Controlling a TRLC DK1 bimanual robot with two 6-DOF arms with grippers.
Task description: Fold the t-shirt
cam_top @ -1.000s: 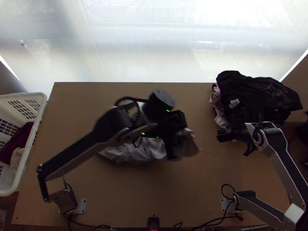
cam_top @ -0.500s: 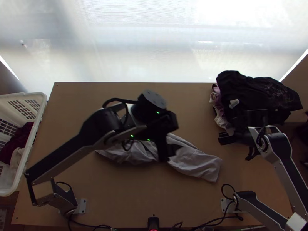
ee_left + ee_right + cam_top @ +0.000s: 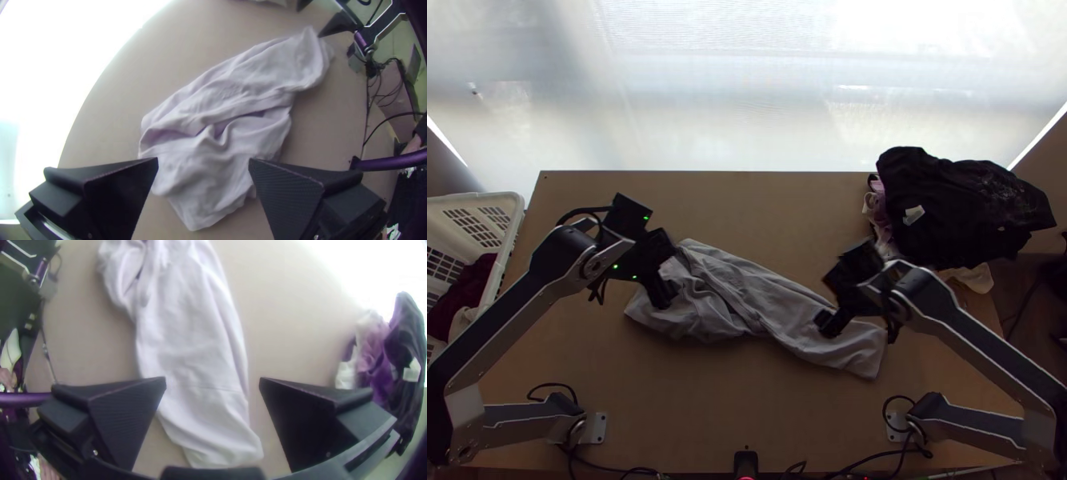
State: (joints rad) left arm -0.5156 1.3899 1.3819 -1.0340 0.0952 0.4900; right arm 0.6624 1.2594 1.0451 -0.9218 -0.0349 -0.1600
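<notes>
Left gripper (image 3: 661, 276) drawn back leftward, right gripper (image 3: 835, 302) swung in from clothes pile (image 3: 963, 200) | both: fingers spread wide, nothing gripped | t-shirt (image 3: 739, 296) rumpled, slantwise on table (image 3: 747, 408)

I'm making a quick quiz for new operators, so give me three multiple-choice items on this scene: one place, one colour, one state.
1. Where is the white basket in the top view?
A) right edge
B) left edge
C) centre

2. What colour is the t-shirt?
A) black
B) red
C) light grey

3. How is the left gripper?
A) open
B) shut on the t-shirt
C) shut on nothing

1 B: the top view shows it there.
2 C: pale cloth lies on the table.
3 A: its fingertips stand wide apart.
</notes>
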